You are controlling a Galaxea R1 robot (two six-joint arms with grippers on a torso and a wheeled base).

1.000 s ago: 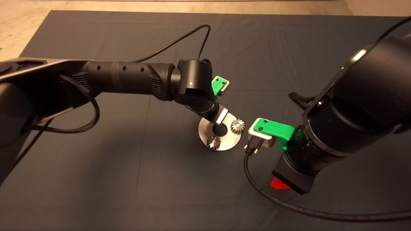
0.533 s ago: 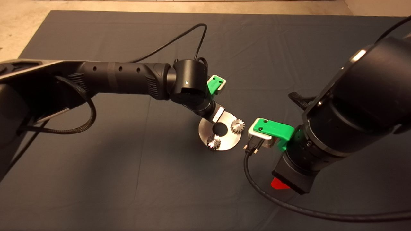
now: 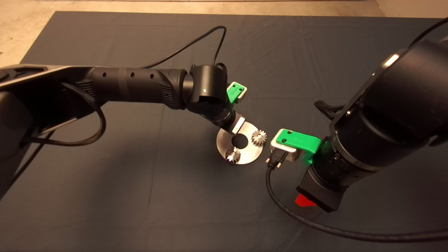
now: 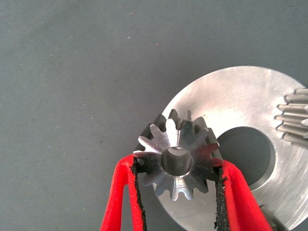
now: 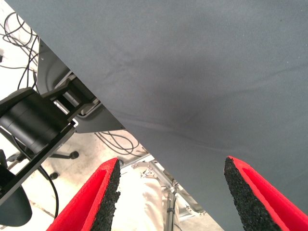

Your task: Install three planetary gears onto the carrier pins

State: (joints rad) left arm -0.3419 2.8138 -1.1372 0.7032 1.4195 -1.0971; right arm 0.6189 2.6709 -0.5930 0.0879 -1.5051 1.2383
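My left gripper [image 4: 178, 164] is shut on a planetary gear [image 4: 185, 142], its black pads pressing the teeth on both sides. The gear hangs flat over the rim of the silver carrier disc [image 4: 240, 98], beside the disc's central hole [image 4: 246, 153]. Whether a carrier pin sits under its bore I cannot tell. In the head view the left wrist [image 3: 210, 96] covers this gear and the far-left part of the disc [image 3: 252, 152]. Two more gears sit on the disc, one at the right [image 3: 259, 137] and one at the front [image 3: 232, 154]. My right gripper [image 5: 171, 192] is open and holds nothing.
The right arm [image 3: 367, 140] hovers just right of the disc, with its green camera mount [image 3: 297, 141] and cable [image 3: 280, 203] close to the disc's edge. The right wrist view looks past the mat's edge to floor, cables and a black stand [image 5: 33, 125].
The left arm drew back slightly to the left with the gear, uncovering a little more of the disc, then held almost still. The right arm and the two seated gears have not moved.
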